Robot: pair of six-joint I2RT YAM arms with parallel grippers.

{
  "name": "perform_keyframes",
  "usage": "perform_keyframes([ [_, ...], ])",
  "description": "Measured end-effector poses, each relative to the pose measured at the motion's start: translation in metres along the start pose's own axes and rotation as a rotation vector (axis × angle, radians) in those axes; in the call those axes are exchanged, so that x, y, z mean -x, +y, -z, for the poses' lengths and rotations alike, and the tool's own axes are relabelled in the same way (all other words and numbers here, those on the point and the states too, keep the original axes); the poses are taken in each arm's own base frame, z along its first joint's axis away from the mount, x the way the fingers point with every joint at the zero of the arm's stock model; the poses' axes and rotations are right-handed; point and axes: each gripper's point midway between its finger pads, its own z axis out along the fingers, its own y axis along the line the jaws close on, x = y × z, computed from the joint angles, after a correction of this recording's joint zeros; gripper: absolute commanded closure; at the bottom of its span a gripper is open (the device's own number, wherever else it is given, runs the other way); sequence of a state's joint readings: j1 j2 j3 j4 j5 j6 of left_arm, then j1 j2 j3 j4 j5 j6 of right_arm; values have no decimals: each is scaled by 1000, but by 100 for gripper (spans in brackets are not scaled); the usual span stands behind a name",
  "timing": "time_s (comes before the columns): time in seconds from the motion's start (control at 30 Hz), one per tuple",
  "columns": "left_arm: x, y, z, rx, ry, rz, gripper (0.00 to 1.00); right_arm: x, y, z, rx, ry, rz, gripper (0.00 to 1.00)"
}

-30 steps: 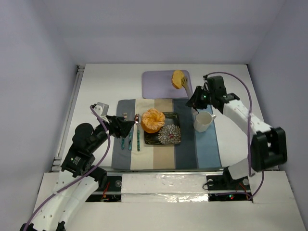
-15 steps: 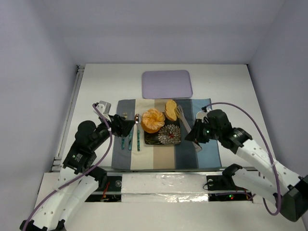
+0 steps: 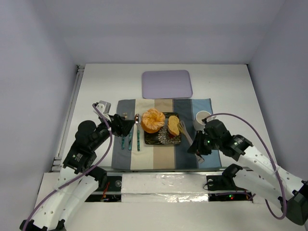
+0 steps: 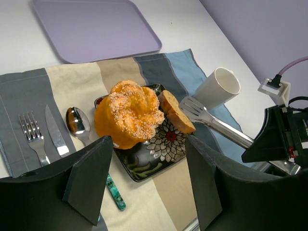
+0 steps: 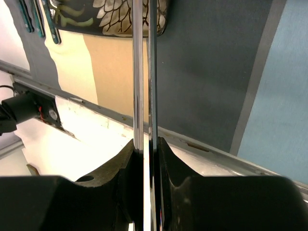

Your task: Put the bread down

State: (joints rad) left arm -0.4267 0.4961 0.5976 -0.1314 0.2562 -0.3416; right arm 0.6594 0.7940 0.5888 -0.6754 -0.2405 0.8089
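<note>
Top view of a table w/ a striped placemat (image 3: 154, 156). A dark floral plate (image 4: 159, 154) is sitting at its centre. The bread (image 4: 175, 113) is lying on the plate's right half, on edge and just clear of a big ridged orange pastry (image 4: 127, 113) to its left.

The right gripper (image 5: 146, 144) is squeezing narrow on the handles of metal tongs (image 4: 221, 127), fingers pressing both arms nearly together. The tong tips are reaching over the plate, one blade right beside the bread; can't tell if it's touching.

The left gripper (image 4: 148, 144) is hovering w/ jaws wide, holding nothing, above a fork (image 4: 32, 132), knife (image 4: 55, 132) & spoon (image 4: 76, 122) lying left of the plate.

A white cup (image 4: 216, 89) is standing at the mat's far right corner. A lavender tray (image 3: 167, 83) is lying beyond the mat.
</note>
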Motion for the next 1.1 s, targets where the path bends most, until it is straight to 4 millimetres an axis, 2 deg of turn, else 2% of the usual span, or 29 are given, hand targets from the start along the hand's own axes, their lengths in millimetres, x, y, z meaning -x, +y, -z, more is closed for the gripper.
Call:
perform_keyframes([
  [0.17,0,0,0,2,-1,0,41,-2,-1,-3,-12,14,-3,84],
  [0.27,0,0,0,2,-2,0,41,-5,-3,-6,-25,32,0,76],
  [0.3,0,0,0,2,-2,0,41,-5,-3,-7,-27,34,1,69],
  [0.43,1,0,0,2,-4,-1,41,-5,-2,-8,-26,35,0,57],
  [0.67,1,0,1,1,-5,-1,41,6,15,6,15,-9,29,57],
  [0.73,1,0,1,0,-7,-1,41,15,24,16,28,-39,47,63],
  [0.93,2,-1,2,-2,-11,-2,41,54,59,47,69,-186,99,70],
  [1.03,4,-2,3,-5,-18,-4,41,90,75,63,30,-301,140,71],
  [1.1,5,-3,4,-8,-24,-5,41,121,85,71,-11,-382,167,72],
])
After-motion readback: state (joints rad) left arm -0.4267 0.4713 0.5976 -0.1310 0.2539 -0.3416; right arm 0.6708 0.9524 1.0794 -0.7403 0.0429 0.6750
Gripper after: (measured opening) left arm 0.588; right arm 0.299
